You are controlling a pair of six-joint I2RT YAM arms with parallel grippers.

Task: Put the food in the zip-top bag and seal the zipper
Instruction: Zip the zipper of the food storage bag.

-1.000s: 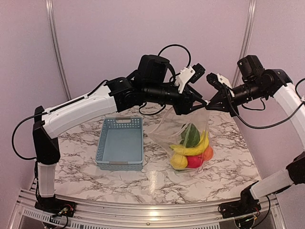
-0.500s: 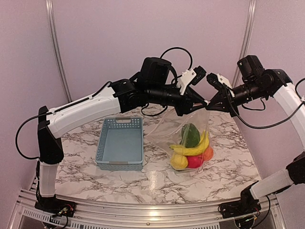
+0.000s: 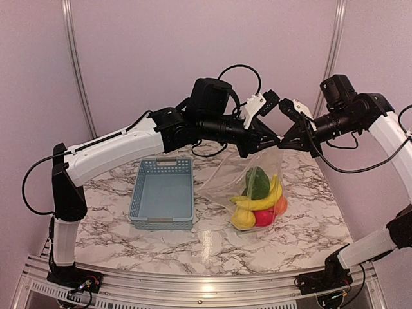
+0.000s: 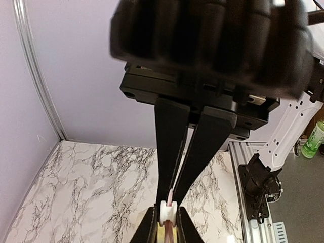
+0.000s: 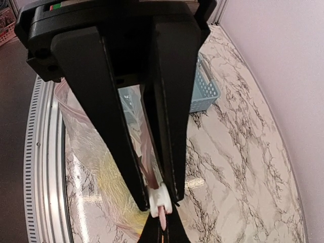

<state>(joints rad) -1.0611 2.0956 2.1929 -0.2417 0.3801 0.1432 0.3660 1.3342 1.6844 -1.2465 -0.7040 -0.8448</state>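
The zip-top bag (image 3: pixel 248 174) hangs upright over the table, held by its top edge. The food (image 3: pixel 259 201) lies at its bottom: yellow bananas, a green piece, a red apple (image 3: pixel 262 217) and an orange. My left gripper (image 3: pixel 277 137) is closing on the pinkish zipper strip, seen in the left wrist view (image 4: pixel 171 195). My right gripper (image 3: pixel 286 143) meets it tip to tip and is shut on the thin end of the zipper strip (image 5: pixel 162 197) at the bag's right top corner. The slider also shows in the left wrist view (image 4: pixel 168 212). The bag (image 5: pixel 96 152) shows below my right fingers.
A grey-blue slatted basket (image 3: pixel 162 192) stands left of the bag, with nothing in it; it also shows in the right wrist view (image 5: pixel 205 88). The marble table (image 3: pixel 309 225) ends in a metal rail at the front. A green bottle (image 4: pixel 314 139) stands off the table.
My left gripper has closed further, tip to tip with the right gripper. The right arm and the food have stayed put.
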